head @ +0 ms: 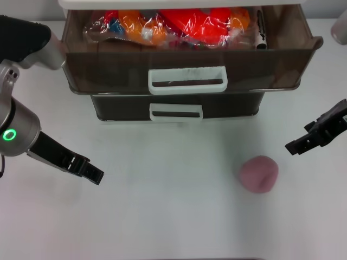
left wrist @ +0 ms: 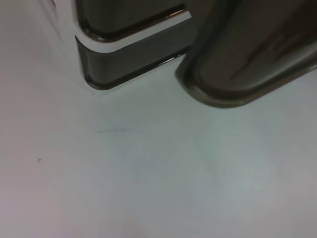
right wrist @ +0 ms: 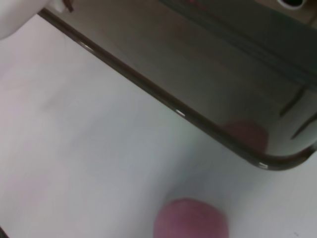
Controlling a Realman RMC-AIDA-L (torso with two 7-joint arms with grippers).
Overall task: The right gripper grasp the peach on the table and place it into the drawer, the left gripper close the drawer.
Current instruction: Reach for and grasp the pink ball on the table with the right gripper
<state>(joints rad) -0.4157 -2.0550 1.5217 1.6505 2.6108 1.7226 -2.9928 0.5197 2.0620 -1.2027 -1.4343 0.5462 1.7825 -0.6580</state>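
Reaching phase: step 1 of 2, the grasp, is not yet made; the small round dusty-pink matte peach lies free on the plain white table.
Head view, peach: in front of the drawers, toward the robot's right, well clear of both grippers.
Head view, drawer: the wide smoky-brown translucent plastic drawer with white loop handle stands pulled out, holding crinkled orange and red packets; a 2nd like drawer sits shut beneath it.
Head view, right gripper: the slim black two-fingered right gripper hangs above the table, near the peach on its outer side, touching nothing; whether its fingers are apart or together I cannot tell.
Head view, left gripper: the slim black left gripper, on the wrist with the green glowing ring, waits over bare table at the robot's left, holding nothing; finger spread cannot be told.
Left wrist view: only drawer corners and table show; no fingers in sight.
Right wrist view: the peach shows at the picture's edge with the drawer wall beyond; no fingers in sight.
Next move, judged: bring the right gripper over the peach, lower with fingers apart on either side, then close gently since a round ball may roll.
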